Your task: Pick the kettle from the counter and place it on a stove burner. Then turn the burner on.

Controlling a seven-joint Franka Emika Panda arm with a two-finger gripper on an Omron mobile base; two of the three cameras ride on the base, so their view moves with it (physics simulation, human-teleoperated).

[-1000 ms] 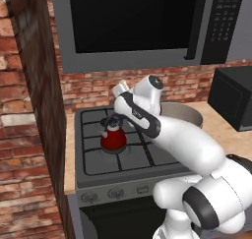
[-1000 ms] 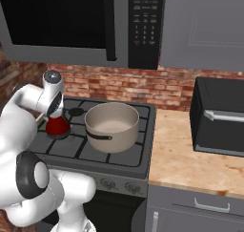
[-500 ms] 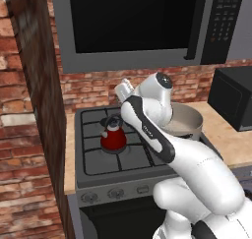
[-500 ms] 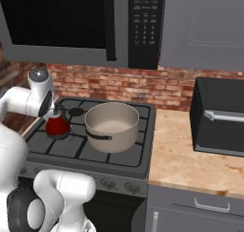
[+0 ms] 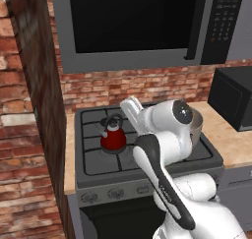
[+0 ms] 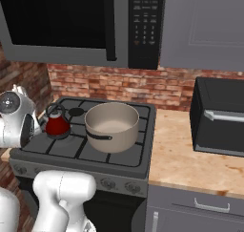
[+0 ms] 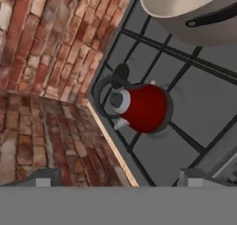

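The red kettle (image 5: 114,138) with its dark lid and looped handle stands upright on the front-left stove burner, and nothing holds it. It also appears in the right base view as the kettle (image 6: 57,124) and in the hand view as the kettle (image 7: 143,107). My gripper (image 7: 119,180) hangs above and apart from it, open wide, with nothing between the fingertips. My white hand (image 5: 131,108) sits just right of and above the kettle. A bare stove burner (image 6: 76,112) lies behind it. The tan counter (image 6: 190,152) runs to the right of the stove.
A big beige pot (image 6: 112,126) takes up the stove's right half, close to the kettle. The stove knobs (image 5: 115,194) line its front panel. A brick wall (image 5: 29,110) closes the left side. A microwave (image 5: 133,26) hangs overhead, and a black oven box (image 6: 219,116) stands on the right counter.
My arm has drawn back toward my base, with its elbow now over the stove's front. The hand stays above the kettle, still open. The kettle has not moved.
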